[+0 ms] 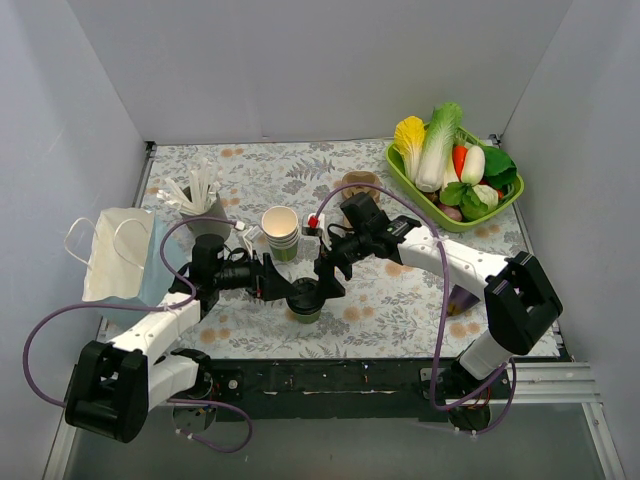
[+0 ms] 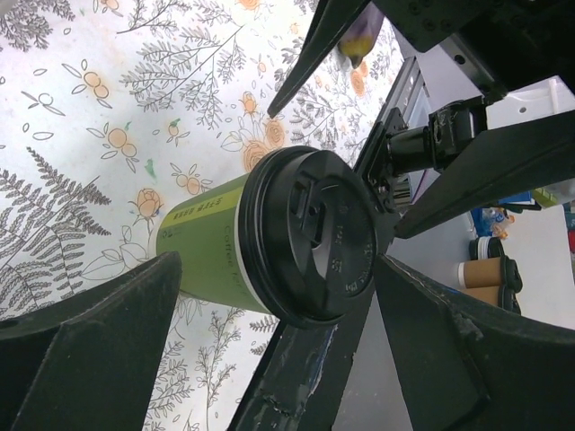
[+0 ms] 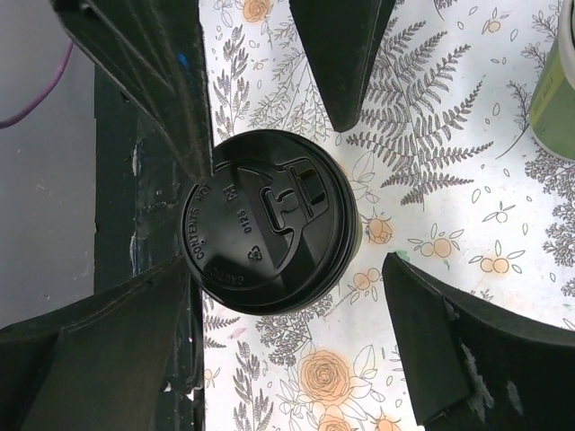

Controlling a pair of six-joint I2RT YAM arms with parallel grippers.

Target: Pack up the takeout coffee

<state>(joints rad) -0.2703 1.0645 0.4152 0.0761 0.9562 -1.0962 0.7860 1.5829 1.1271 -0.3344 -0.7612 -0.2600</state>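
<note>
Takeout coffee [image 3: 269, 220] seen from above, black lid fitted, stood on floral tablecloth [image 3: 449, 180] beside dark table edge [image 3: 117, 224], flanked by the parted right gripper [image 3: 287, 269], left gripper [image 3: 274, 148] shown above, green cup [image 3: 559, 90] cropped at right edge.

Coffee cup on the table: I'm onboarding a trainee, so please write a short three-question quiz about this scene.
1. True or false: the coffee cup has its black lid on.
2. What fills the green basket? A) vegetables B) cups C) straws
3. Are the jaws of the right gripper open or shut?
Key: 1 true; 2 A; 3 open.
</note>
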